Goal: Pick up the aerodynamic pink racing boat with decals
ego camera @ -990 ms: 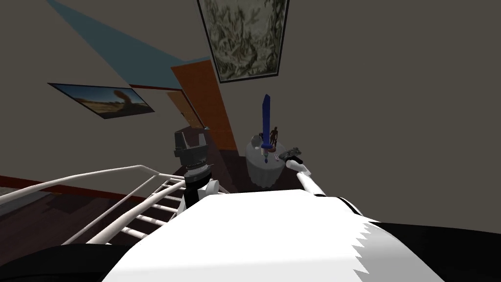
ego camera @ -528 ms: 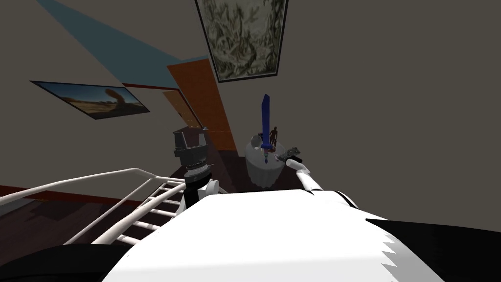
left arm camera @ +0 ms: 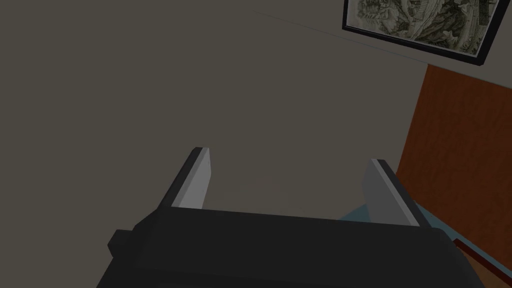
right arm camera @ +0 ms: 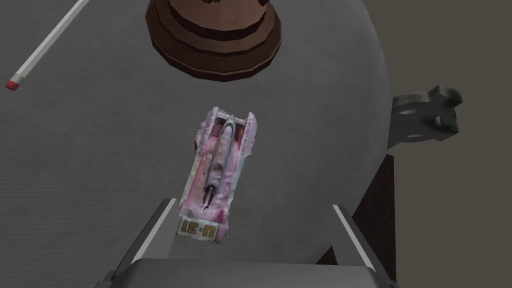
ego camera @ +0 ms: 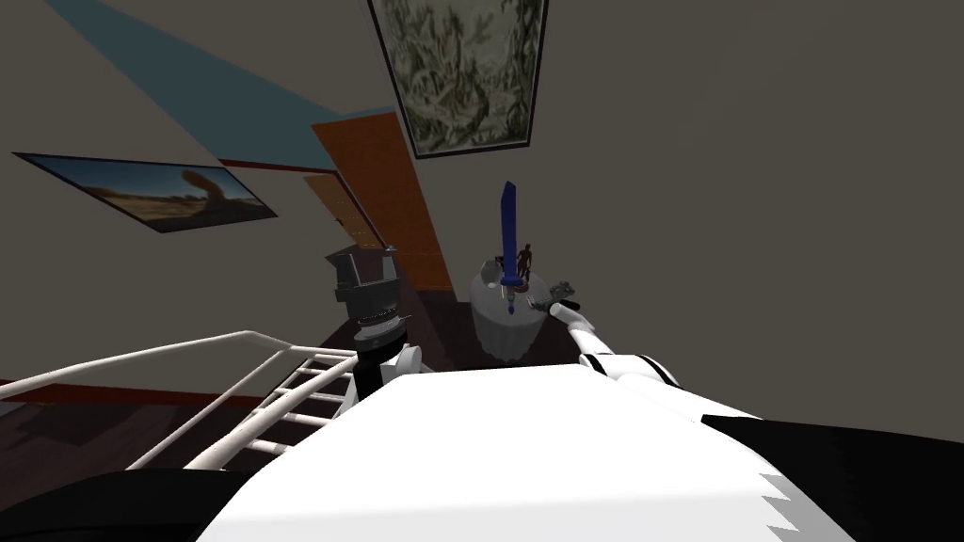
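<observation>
The pink boat (right arm camera: 218,177) was long and thin, with bumpy white patches and gold marks on its flat end. It lay on the round grey desk (right arm camera: 90,160), flat end between the right end effector's (right arm camera: 254,205) wide-apart fingers. A brown stepped base (right arm camera: 215,40) stood near. The left end effector (left arm camera: 289,155) was apart too. The head had turned a little; nothing on the desk had moved.

Round grey table (right arm camera: 100,150), pink boat (right arm camera: 220,175) lying flat, brown stepped base (right arm camera: 215,40) near it, red-tipped white stick (right arm camera: 45,47) farther off.
</observation>
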{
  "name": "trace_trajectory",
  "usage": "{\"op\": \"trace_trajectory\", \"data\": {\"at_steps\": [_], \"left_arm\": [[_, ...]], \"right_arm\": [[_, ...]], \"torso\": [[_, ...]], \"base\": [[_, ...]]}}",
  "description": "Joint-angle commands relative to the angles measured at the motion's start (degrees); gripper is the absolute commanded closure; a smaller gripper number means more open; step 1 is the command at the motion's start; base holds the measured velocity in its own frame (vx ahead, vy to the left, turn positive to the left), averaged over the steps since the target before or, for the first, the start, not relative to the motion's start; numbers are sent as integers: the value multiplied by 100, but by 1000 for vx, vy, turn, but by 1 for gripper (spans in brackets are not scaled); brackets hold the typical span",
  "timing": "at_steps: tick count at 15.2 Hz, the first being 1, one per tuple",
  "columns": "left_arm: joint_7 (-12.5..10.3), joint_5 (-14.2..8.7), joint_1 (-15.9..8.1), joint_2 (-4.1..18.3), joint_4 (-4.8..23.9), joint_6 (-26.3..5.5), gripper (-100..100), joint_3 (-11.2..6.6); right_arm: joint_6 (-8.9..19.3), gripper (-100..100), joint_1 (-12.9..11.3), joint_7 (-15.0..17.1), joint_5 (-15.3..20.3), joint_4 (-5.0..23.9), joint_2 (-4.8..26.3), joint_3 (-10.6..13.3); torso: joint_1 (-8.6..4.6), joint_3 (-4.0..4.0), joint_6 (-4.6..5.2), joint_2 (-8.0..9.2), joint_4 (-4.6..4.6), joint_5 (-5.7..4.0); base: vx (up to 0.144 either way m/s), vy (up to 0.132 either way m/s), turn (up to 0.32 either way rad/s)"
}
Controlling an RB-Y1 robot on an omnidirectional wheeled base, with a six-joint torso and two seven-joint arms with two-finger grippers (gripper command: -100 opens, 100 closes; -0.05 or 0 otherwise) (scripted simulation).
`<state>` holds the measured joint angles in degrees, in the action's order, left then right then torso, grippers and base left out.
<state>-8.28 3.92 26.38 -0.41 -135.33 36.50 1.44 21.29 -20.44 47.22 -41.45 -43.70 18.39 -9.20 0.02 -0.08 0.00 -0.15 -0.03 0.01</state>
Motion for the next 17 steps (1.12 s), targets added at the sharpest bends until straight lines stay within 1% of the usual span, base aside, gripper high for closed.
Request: {"op": "trace_trajectory", "data": {"at_steps": [1,2,3,4,5,6,8,9,10,11,12,13,14,15,16,17], "left_arm": [[0,0,0,0,0,0,0,0],[0,0,0,0,0,0,0,0],[0,0,0,0,0,0,0,0],[0,0,0,0,0,0,0,0],[0,0,0,0,0,0,0,0],[0,0,0,0,0,0,0,0],[0,0,0,0,0,0,0,0],[0,0,0,0,0,0,0,0],[0,0,0,0,0,0,0,0],[0,0,0,0,0,0,0,0],[0,0,0,0,0,0,0,0],[0,0,0,0,0,0,0,0],[0,0,0,0,0,0,0,0],[0,0,-1,0,0,0,0,0],[0,0,-2,1,0,0,0,0],[0,0,-2,1,0,0,0,0]], "right_arm": [[215,-100,-192,265,-138,286,11,-63],[215,-100,-192,265,-138,348,11,-63],[318,-100,-297,387,-223,534,21,-90],[318,-100,-297,387,-223,537,21,-90],[410,-100,-390,496,-299,706,29,-114],[410,-100,-390,496,-299,706,29,-114],[559,-100,-540,672,-420,982,43,-152],[559,-100,-540,672,-420,982,43,-152],[657,-100,-630,786,-497,1169,54,-175],[657,-100,-630,786,-497,1169,54,-175],[698,-100,-665,834,-528,1251,59,-185],[640,-100,-619,744,-519,1170,58,-176],[490,-100,-631,815,-575,1363,133,-277],[490,-100,-631,815,-575,1363,133,-277],[406,-100,-636,837,-603,1455,170,-326],[406,-100,-636,837,-603,1455,170,-326]], "torso": [[0,0,0,0,0,0],[3,-1,1,-2,0,1],[2,1,1,4,0,0],[1,3,0,6,1,0],[0,4,1,8,1,0],[0,1,-1,3,-2,-2],[-1,-6,-3,-6,-6,-5],[1,-10,-7,-11,-9,-8],[0,-12,-9,-11,-12,-11],[0,-16,-10,-18,-14,-12],[-1,-18,-10,-21,-15,-12],[-2,-17,-10,-19,-15,-12],[-3,-15,-10,-15,-14,-12],[-15,-11,-14,-9,-12,-14],[-24,-7,-15,-1,-11,-16],[-29,-3,-14,5,-9,-18]], "base": [[29,22,-91],[2,12,-52],[1,8,-37],[0,7,-31],[25,12,-50],[42,7,-33],[38,11,-50],[21,5,-24],[45,6,-27],[45,3,-13],[27,1,-8],[12,-1,-4],[-8,-44,217],[-32,-69,319],[-39,-71,308],[-56,-65,227]]}}
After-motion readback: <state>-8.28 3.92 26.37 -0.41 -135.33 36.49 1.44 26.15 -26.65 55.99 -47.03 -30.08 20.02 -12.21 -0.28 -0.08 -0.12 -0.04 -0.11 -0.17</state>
